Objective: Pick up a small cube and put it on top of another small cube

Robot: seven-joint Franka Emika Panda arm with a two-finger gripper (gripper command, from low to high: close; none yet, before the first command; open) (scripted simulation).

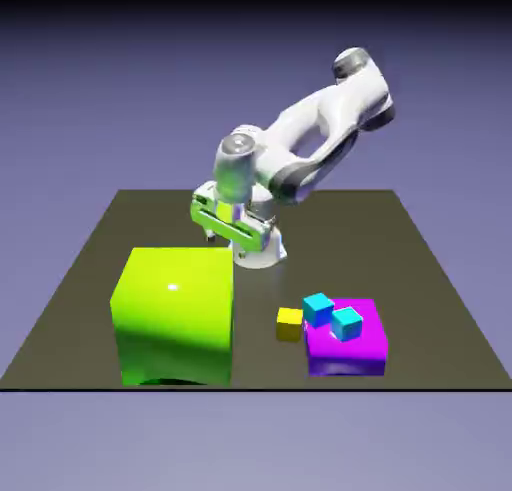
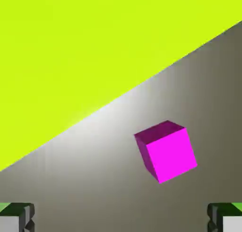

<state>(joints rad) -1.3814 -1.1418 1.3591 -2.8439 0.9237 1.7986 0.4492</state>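
In the hand view the small magenta cube [image 2: 165,150] lies on the dark table beside the lime-green wall, a little ahead and right of the middle. My gripper [image 2: 121,221] is open, its fingertips [image 2: 16,219] far apart at the bottom corners with nothing between them. In the exterior view the gripper [image 1: 224,241] hangs just behind the big lime block [image 1: 175,314], which hides the small magenta cube there. The yellow cube [image 1: 289,322] sits on the table toward the exterior view's right, touching the large magenta block [image 1: 345,349].
Two cyan cubes [image 1: 318,307] [image 1: 346,323] rest on top of the large magenta block. The huge lime block [image 2: 85,51] fills the upper left of the hand view and stands close to the gripper. The table's front edge [image 1: 250,387] runs just below the blocks.
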